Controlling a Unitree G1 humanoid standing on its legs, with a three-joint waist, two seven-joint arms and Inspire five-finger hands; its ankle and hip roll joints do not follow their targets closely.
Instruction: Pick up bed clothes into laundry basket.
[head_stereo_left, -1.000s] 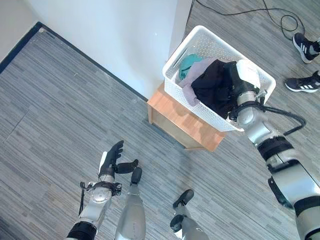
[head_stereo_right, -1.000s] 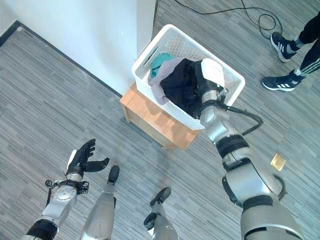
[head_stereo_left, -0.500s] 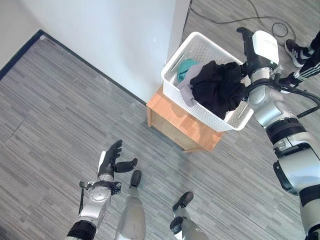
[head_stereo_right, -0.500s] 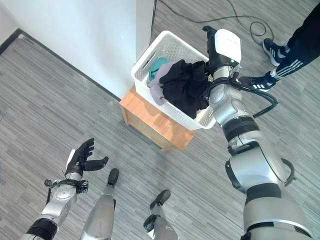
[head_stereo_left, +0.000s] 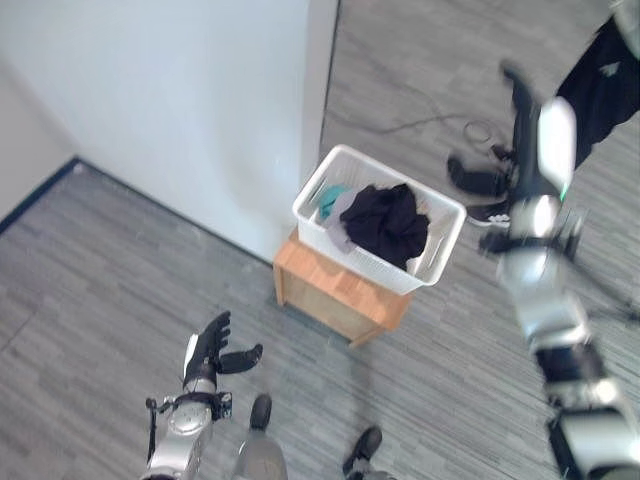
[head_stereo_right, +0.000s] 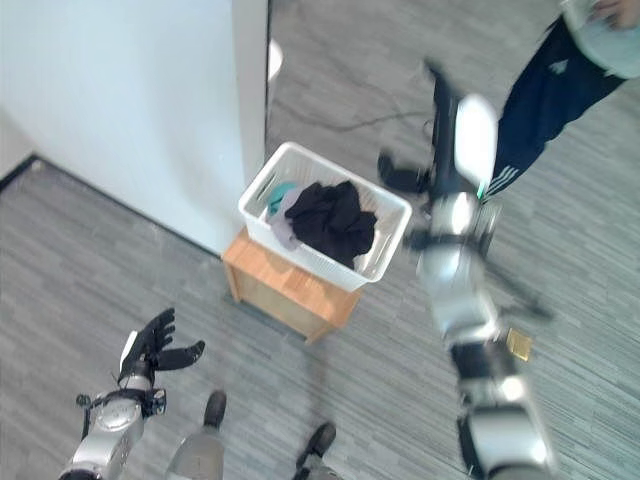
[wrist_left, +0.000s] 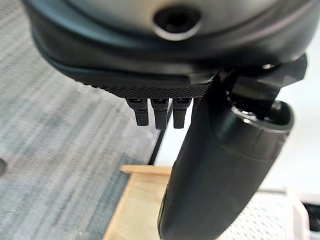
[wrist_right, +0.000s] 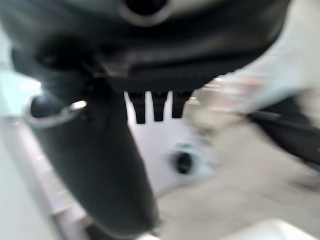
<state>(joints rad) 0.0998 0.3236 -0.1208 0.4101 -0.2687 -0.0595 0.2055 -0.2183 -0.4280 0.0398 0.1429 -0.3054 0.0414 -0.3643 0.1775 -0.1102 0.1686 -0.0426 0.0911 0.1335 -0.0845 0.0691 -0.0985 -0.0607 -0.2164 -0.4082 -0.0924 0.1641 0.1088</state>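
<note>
Grey plank floor (head_stereo_left: 100, 290) is running up to a white wall (head_stereo_left: 180, 90), and I'm seeing the white laundry basket (head_stereo_left: 440, 240) sitting on a small wooden stand (head_stereo_left: 330, 295) by the corner. Clothes are lying piled inside it, a black garment (head_stereo_left: 385, 222) on top. My right hand (head_stereo_left: 522, 100) is hanging high beyond the basket, fingers straight, gripping nothing. My left hand (head_stereo_left: 208, 350) is hovering low over the floor, fingers spread loose. A person's legs (head_stereo_right: 545, 90) are standing just behind.

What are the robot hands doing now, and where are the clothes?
Left robot hand open, low. Right robot hand raised, open, empty. Black clothes in the white basket. Person standing nearby.
</note>
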